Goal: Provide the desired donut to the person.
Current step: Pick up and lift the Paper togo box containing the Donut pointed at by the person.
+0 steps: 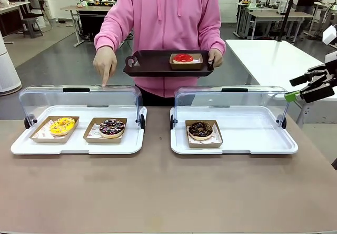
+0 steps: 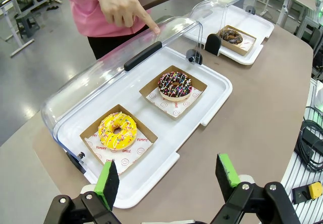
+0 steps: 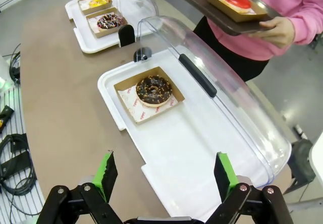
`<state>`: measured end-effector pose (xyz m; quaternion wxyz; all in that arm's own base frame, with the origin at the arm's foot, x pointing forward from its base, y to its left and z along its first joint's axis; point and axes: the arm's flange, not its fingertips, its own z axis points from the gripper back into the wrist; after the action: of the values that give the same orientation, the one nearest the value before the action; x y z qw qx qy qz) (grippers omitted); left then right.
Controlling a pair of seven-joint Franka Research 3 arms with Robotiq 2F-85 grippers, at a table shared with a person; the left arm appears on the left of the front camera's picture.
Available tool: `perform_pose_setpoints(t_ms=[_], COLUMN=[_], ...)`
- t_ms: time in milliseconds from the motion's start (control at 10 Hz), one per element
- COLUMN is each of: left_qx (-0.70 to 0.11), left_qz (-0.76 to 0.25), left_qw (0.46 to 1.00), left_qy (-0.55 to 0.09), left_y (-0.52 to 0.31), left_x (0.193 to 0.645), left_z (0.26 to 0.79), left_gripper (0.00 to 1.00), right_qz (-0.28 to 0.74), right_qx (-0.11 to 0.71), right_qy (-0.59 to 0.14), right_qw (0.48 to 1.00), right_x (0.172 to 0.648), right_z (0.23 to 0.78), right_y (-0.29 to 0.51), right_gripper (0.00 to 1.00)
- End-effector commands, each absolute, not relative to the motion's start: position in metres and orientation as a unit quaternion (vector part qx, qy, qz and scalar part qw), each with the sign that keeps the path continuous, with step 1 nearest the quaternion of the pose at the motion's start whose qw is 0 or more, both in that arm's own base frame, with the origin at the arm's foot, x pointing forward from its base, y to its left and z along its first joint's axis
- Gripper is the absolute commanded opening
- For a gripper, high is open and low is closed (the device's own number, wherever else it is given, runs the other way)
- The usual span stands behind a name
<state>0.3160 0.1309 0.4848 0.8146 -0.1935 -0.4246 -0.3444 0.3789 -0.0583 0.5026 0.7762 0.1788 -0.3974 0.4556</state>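
The person (image 1: 166, 18) in a pink hoodie stands across the table and holds a dark tray (image 1: 152, 65) carrying a red donut (image 1: 182, 58) in a cardboard box. The person's other hand (image 1: 105, 62) points a finger (image 2: 151, 27) down onto the clear lid, behind the chocolate sprinkled donut (image 1: 111, 128) (image 2: 174, 84). A yellow donut (image 1: 62, 126) (image 2: 117, 130) lies beside it in the same case. A dark chocolate donut (image 1: 200, 130) (image 3: 154, 89) sits in the other case. My left gripper (image 2: 169, 176) hovers open above the table in front of the yellow donut. My right gripper (image 1: 293, 88) (image 3: 165, 176) hangs open over its case's near end.
Both white display trays (image 1: 79, 145) (image 1: 247, 145) have their clear lids (image 1: 79, 98) (image 1: 231, 99) folded back toward the person. Bare brown tabletop (image 1: 158, 192) lies in front of them. Cables (image 2: 310, 143) lie coiled beside the table. A white table (image 1: 274, 60) stands behind at right.
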Motion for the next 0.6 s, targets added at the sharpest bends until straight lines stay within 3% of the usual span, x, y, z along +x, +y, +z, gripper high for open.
perform_pose_setpoints(t_ms=[0, 500], left_qx=[-0.2, -0.2], left_qz=[-0.34, -0.34], left_qw=[0.812, 0.812], left_qy=[-0.43, -0.43], left_y=[0.1313, 0.1313], left_x=[0.3164, 0.3164], left_z=[0.4843, 0.4843], left_gripper=[1.0, 1.0], right_qz=[0.456, 0.456], right_qx=[0.183, 0.183], right_qy=[-0.399, -0.399], right_qw=[0.775, 0.775], right_x=[0.3793, 0.3793], right_z=[0.5014, 0.5014], right_y=[-0.0581, -0.0581], right_gripper=[1.0, 1.0])
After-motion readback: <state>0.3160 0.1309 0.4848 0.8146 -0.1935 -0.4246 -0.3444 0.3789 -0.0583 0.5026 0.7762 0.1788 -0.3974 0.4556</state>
